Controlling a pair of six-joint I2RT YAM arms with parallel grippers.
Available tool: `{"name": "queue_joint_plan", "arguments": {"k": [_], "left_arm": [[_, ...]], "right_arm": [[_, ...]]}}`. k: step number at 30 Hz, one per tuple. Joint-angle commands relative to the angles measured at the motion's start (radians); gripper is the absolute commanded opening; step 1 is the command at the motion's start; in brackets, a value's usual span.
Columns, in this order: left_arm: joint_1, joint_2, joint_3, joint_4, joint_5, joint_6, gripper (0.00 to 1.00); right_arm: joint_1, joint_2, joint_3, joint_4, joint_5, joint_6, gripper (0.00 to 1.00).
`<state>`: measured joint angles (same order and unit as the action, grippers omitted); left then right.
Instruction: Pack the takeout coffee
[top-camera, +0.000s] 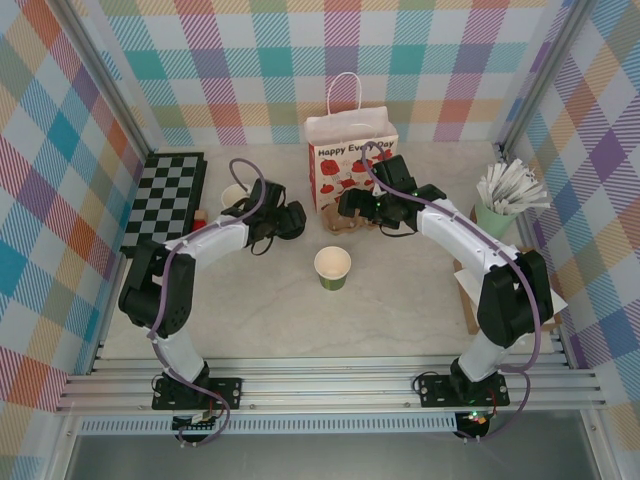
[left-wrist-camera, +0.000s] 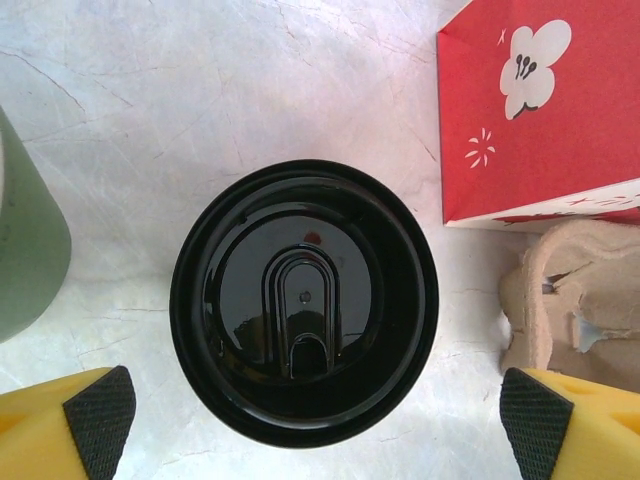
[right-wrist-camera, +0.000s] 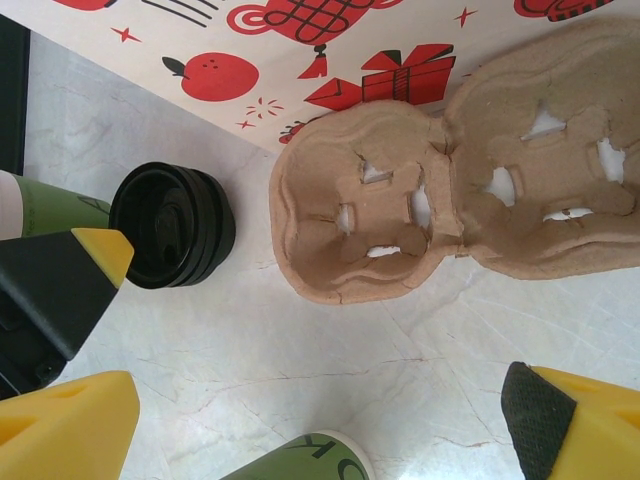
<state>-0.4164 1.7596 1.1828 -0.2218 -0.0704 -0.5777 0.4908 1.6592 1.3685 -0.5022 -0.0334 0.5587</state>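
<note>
A stack of round black plastic lids stands on the pale marbled table (left-wrist-camera: 150, 100), centred beneath the wide-open left gripper (left-wrist-camera: 318, 420). Best to descend straight and close evenly below the lid rim. Farther: right gripper (right-wrist-camera: 300, 425), likewise open, above the brown moulded-pulp carrier (right-wrist-camera: 400, 200) beside the red-and-white paper bag (top-camera: 350, 165).

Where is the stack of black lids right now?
In the left wrist view, the stack of black lids stands on the table right under the open left gripper, with the red gift bag and cardboard cup carrier to its right.
</note>
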Motion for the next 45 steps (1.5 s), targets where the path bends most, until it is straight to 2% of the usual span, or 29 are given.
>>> {"name": "queue_joint_plan", "arguments": {"k": [1, 3, 7, 12, 15, 18, 22, 23, 27, 31, 37, 45], "left_arm": [[0.004, -0.043, 0.039, -0.103, -0.012, -0.010, 0.96], [-0.017, -0.074, 0.049, -0.139, -0.010, -0.054, 0.96], [-0.083, -0.121, 0.036, -0.201, -0.099, -0.164, 0.97], [-0.134, -0.135, -0.054, -0.132, -0.206, -0.348, 0.95], [-0.168, -0.119, -0.071, -0.116, -0.320, -0.438, 0.89], [-0.171, -0.080, -0.074, -0.070, -0.359, -0.519, 0.84], [-0.171, -0.018, -0.046, -0.098, -0.445, -0.643, 0.70], [-0.171, -0.001, -0.035, -0.105, -0.460, -0.659, 0.68], [-0.171, 0.067, 0.019, -0.104, -0.453, -0.646, 0.67], [-0.171, 0.106, 0.049, -0.104, -0.482, -0.643, 0.59], [-0.164, 0.138, 0.068, -0.111, -0.500, -0.643, 0.52], [-0.159, 0.180, 0.096, -0.122, -0.493, -0.649, 0.47]], "right_arm": [[0.006, -0.031, -0.007, -0.008, 0.012, -0.030, 0.95], [0.005, -0.032, -0.009, -0.008, 0.016, -0.031, 0.95], [0.006, -0.026, -0.011, -0.002, 0.021, -0.035, 0.95], [0.005, -0.019, -0.009, 0.011, 0.010, -0.043, 0.95], [0.005, -0.026, -0.017, 0.016, 0.014, -0.055, 0.95], [0.006, -0.041, -0.038, 0.025, 0.023, -0.068, 0.95], [0.005, -0.056, -0.055, 0.015, 0.033, -0.090, 0.95], [0.005, -0.062, -0.060, 0.014, 0.036, -0.096, 0.95], [0.005, -0.092, -0.078, 0.014, 0.049, -0.123, 0.95], [0.005, -0.120, -0.095, 0.014, 0.052, -0.135, 0.95], [0.002, -0.159, -0.132, 0.026, 0.045, -0.140, 0.95], [-0.001, -0.195, -0.145, 0.025, 0.053, -0.143, 0.95]]}}
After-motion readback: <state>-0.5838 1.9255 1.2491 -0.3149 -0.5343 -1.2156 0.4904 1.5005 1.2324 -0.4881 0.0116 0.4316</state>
